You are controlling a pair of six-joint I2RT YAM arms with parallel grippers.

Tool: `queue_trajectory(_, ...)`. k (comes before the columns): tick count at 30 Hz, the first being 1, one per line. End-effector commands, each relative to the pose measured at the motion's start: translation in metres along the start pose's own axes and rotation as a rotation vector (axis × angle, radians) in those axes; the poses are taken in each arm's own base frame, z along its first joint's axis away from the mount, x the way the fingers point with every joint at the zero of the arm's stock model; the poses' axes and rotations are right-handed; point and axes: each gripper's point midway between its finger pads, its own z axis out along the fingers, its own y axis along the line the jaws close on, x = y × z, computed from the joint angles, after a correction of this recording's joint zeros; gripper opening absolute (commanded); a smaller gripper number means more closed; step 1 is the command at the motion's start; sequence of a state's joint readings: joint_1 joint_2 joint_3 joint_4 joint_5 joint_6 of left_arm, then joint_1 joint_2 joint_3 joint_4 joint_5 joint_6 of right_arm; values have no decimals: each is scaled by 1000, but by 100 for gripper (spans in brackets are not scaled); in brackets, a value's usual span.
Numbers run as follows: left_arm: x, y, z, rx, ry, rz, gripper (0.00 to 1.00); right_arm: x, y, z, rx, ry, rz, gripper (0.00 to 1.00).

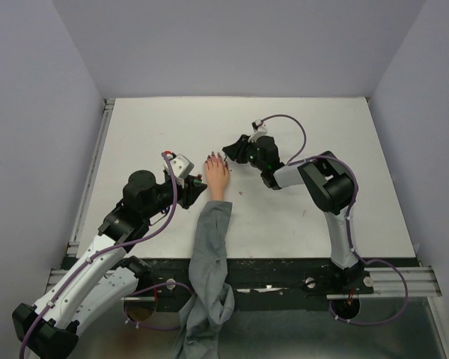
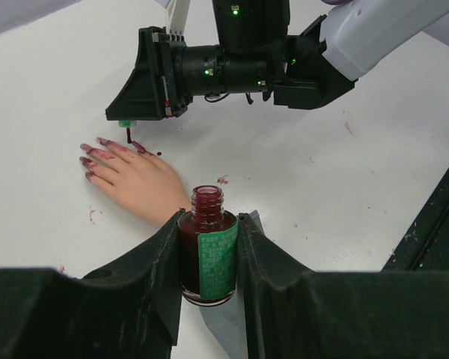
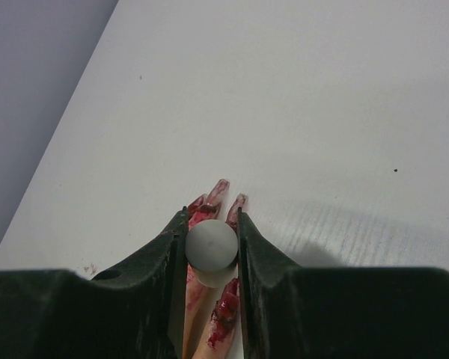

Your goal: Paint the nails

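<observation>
The peach mannequin hand (image 1: 217, 177) lies palm down on the white table, its grey sleeve (image 1: 211, 250) running to the front edge. Its nails (image 2: 90, 155) and fingers (image 3: 217, 196) are smeared with dark red polish. My left gripper (image 2: 209, 222) is shut on an open bottle of dark red polish (image 2: 208, 250) with a green label, upright just left of the wrist. My right gripper (image 3: 211, 218) is shut on the pale round brush cap (image 3: 211, 244), directly above the fingertips. The brush (image 2: 128, 136) hangs from it with its tip just over a finger.
Small polish spots (image 2: 222, 179) mark the table beside the hand. A metal rail (image 1: 93, 168) runs along the table's left edge and a black strip (image 1: 299, 263) along the front. Grey walls close in the back and sides.
</observation>
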State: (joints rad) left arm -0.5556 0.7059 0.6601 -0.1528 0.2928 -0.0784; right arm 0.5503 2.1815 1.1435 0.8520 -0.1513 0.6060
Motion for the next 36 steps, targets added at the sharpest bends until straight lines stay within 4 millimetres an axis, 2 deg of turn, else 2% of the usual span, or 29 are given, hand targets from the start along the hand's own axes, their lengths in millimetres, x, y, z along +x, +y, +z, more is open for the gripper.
queue_trajectory(1, -21, -4, -3, 23, -54, 21, 0, -1, 1, 3, 8, -17, -4, 1)
queue_trajectory(7, -21, -4, -3, 23, -56, 20, 0, -10, 2, -6, 19, -41, -16, 1)
queue_trajectory(15, -23, -6, -4, 28, -63, 21, 0, -4, 1, -16, 35, -28, -8, 1)
queue_trajectory(36, -23, -7, -4, 36, -64, 17, 0, -1, 5, -22, 46, -27, -23, 1)
